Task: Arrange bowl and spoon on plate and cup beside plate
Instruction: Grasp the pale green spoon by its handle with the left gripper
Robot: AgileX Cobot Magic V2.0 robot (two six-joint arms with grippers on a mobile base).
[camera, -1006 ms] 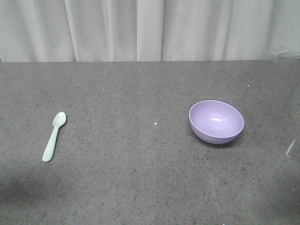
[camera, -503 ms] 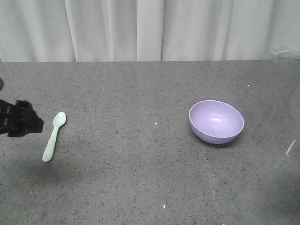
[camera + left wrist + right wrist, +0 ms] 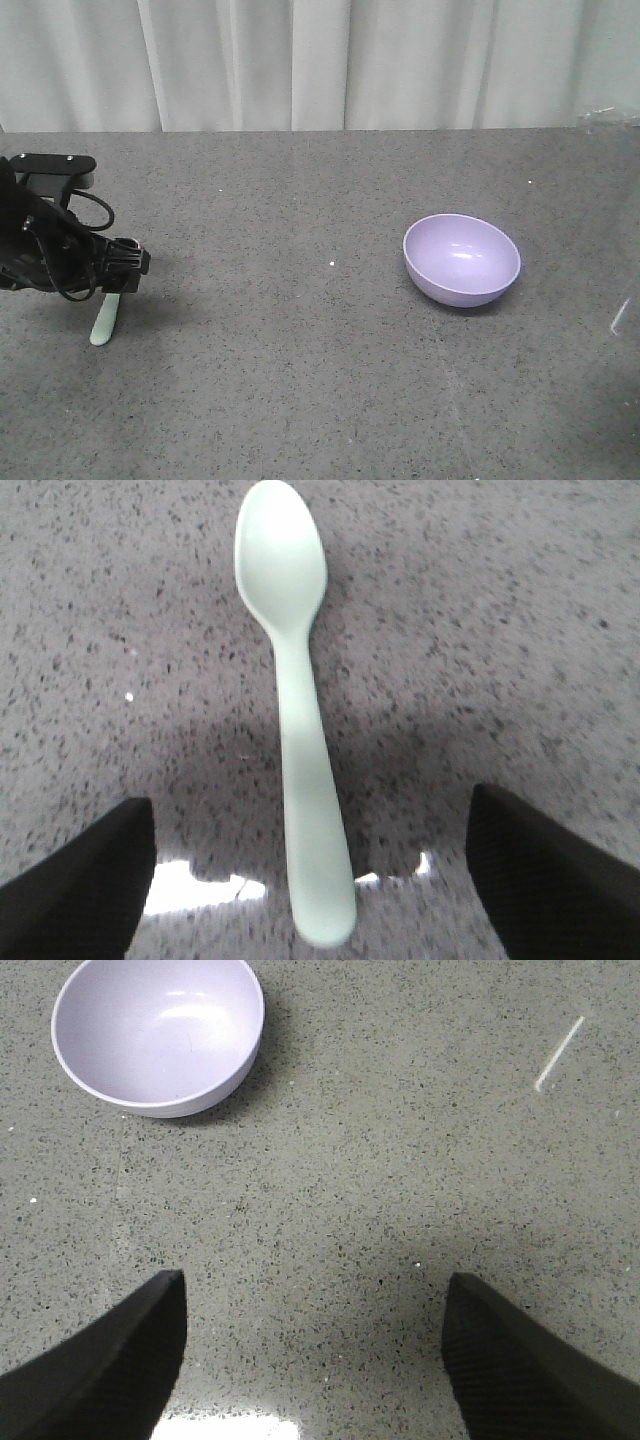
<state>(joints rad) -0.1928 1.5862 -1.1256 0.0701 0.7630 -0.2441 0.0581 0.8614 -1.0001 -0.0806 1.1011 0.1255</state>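
The pale mint-green spoon (image 3: 300, 720) lies flat on the grey table, its scoop pointing away from the wrist camera. In the front view only its handle end (image 3: 104, 325) shows below the black left arm. My left gripper (image 3: 312, 865) is open, one finger on each side of the handle, touching nothing. The lavender bowl (image 3: 462, 258) sits upright and empty at the right. In the right wrist view the bowl (image 3: 158, 1035) is at the upper left, well clear of my open right gripper (image 3: 315, 1350), which holds nothing. The plate and the cup are out of view.
A grey speckled tabletop (image 3: 300, 400) fills the scene, with a pale curtain (image 3: 320, 60) along its far edge. A thin white streak (image 3: 620, 316) lies near the right edge, also seen as the white streak (image 3: 558, 1055) in the right wrist view.
My left arm has come in from the left edge and now stands over the spoon, hiding its scoop in the front view. Spoon and bowl have not moved.
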